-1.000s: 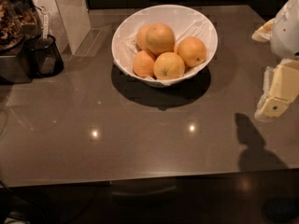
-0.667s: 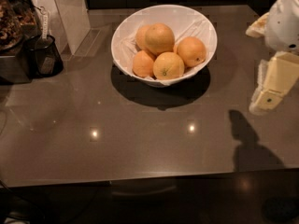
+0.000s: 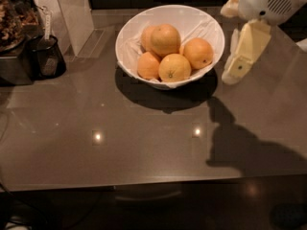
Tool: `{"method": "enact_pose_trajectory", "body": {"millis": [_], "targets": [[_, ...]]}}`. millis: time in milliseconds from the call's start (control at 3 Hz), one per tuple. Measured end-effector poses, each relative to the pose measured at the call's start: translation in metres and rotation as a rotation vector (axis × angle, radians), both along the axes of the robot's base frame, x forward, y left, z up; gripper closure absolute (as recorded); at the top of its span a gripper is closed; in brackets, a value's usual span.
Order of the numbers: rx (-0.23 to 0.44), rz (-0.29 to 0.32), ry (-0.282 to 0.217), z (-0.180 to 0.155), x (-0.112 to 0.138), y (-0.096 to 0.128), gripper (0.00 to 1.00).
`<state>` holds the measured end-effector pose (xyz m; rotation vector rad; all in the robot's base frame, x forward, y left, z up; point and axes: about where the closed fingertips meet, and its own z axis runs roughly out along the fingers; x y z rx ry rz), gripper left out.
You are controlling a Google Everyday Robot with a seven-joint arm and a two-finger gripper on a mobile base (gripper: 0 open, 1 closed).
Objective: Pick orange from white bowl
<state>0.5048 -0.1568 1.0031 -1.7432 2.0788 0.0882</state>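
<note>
The white bowl (image 3: 128,30) stands at the back middle of the dark table, lined with white paper and holding several oranges. The orange (image 3: 165,39), the largest and palest, lies on top of the pile toward the bowl's back. Smaller, deeper-orange fruits lie around it at the right (image 3: 198,52), front (image 3: 174,68) and left (image 3: 148,64). My gripper (image 3: 231,74), cream-coloured under a white wrist housing (image 3: 268,1), hangs just to the right of the bowl, pointing down and left, close to its rim. It holds nothing.
A dark appliance (image 3: 17,61) and a black container (image 3: 47,56) stand at the left edge. A pale upright panel (image 3: 72,13) stands at the back left. The table's front edge (image 3: 153,185) runs across the lower part of the view.
My gripper has moved left and toward the back of the table, from well to the right of the bowl to right beside its rim. The bowl and oranges have not moved.
</note>
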Motion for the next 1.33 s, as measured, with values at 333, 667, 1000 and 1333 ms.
{"method": "enact_pose_trajectory", "body": {"millis": [333, 667, 1000, 1333], "targets": [[0.034, 0.003, -0.067, 0.027, 0.013, 0.006, 0.00], [0.047, 0.013, -0.075, 0.025, 0.016, 0.012, 0.00], [0.112, 0.050, -0.093, 0.023, 0.045, 0.050, 0.00], [0.163, 0.084, -0.106, 0.021, 0.073, 0.089, 0.00]]}}
